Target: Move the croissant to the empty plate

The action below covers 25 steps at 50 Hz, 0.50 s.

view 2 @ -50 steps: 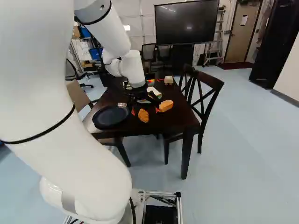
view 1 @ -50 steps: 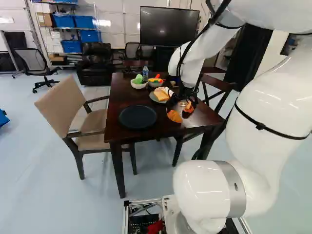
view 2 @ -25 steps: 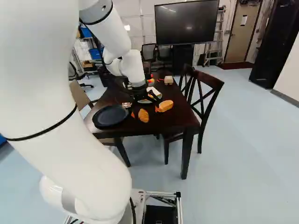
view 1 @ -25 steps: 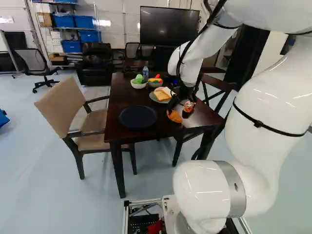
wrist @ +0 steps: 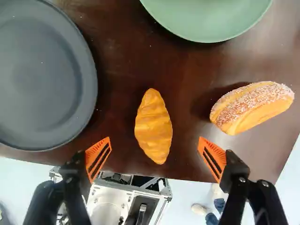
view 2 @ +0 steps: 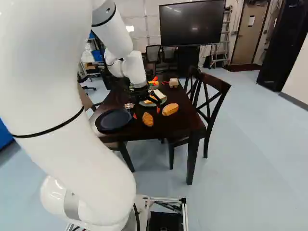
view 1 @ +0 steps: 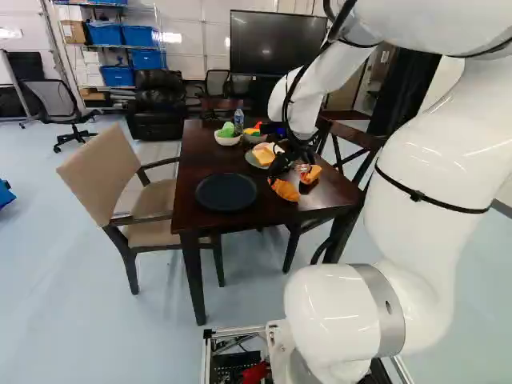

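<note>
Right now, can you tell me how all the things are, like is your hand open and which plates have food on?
Fingers: open, holding nothing
Croissant: lying on the table, not gripped
Dark plate: empty
Green plate: has bread on it
Sugary roll: lying on the table, not gripped
White bowl: has something green in it
Bottle: standing upright
Big screen: dark
</note>
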{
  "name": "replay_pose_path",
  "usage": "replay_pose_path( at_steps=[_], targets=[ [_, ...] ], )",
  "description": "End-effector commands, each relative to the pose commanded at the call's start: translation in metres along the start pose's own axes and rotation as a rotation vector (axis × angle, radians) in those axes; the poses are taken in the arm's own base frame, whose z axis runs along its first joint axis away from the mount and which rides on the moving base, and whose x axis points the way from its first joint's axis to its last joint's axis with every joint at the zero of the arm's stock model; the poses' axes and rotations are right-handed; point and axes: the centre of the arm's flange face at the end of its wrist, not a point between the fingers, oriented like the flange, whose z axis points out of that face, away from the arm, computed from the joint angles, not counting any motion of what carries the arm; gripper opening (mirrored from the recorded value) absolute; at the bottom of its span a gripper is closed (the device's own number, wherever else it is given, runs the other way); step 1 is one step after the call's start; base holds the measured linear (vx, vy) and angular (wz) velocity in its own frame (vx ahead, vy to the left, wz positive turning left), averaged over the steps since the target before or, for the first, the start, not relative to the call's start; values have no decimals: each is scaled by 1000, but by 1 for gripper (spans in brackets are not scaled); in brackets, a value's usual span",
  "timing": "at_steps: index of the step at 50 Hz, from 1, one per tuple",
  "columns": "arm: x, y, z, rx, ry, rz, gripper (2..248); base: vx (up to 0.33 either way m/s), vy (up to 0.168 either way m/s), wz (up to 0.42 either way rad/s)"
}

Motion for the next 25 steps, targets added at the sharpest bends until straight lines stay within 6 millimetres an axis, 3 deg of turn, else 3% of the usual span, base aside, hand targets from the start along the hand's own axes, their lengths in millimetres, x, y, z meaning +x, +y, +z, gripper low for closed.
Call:
replay_pose_path(
  at_steps=[25],
  targets=[
    [9,3,29,16,-36,-1,247,0,0,0]
  ],
)
